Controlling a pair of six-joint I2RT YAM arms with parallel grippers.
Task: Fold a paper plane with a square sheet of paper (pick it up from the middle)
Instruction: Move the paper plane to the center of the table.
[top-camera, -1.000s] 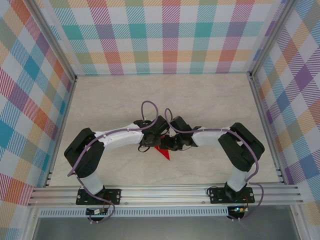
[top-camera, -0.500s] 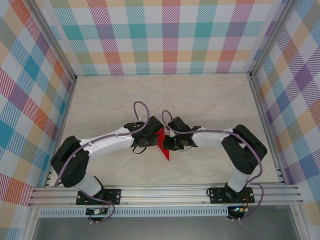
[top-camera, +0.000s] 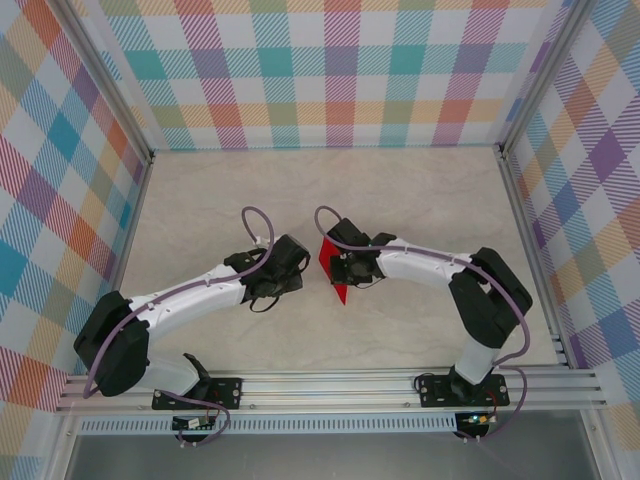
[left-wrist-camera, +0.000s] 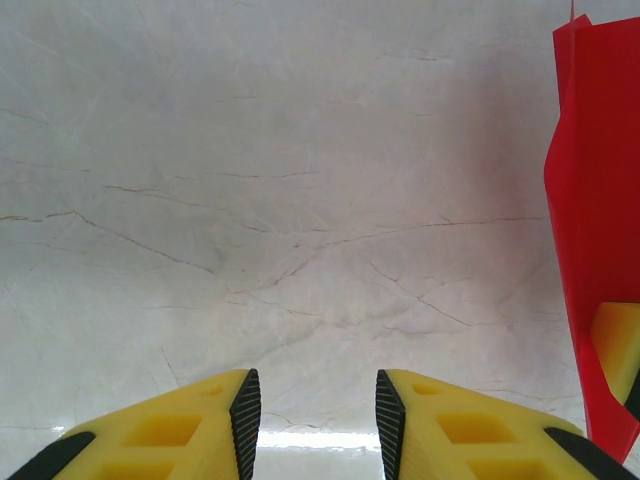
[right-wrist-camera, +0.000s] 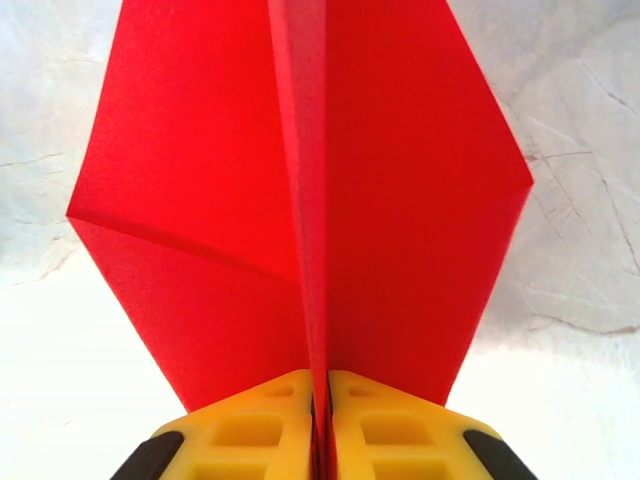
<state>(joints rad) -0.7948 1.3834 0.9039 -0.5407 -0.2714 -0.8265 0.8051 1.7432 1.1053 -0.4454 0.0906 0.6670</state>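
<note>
The square sheet of paper (top-camera: 331, 266) is bright red and folded into a pointed paper plane shape with a centre crease. It is near the table's middle. My right gripper (right-wrist-camera: 320, 402) is shut on the plane's centre fold (right-wrist-camera: 305, 200), and the two wings spread out to either side of the fingers. In the top view the right gripper (top-camera: 340, 268) sits against the paper's right side. My left gripper (left-wrist-camera: 313, 410) is open with nothing between its pads, a little to the left of the paper (left-wrist-camera: 598, 200). It also shows from above (top-camera: 298, 270).
Pale marble tabletop (top-camera: 420, 200) with checked walls on three sides and an aluminium rail (top-camera: 330, 385) along the near edge. The left arm (top-camera: 180, 295) lies low across the front left. The right arm (top-camera: 440, 265) reaches in from the right.
My left gripper has opened, let go of the paper and drawn back to the left. My right gripper closed on the fold and carried the paper slightly farther from the rail.
</note>
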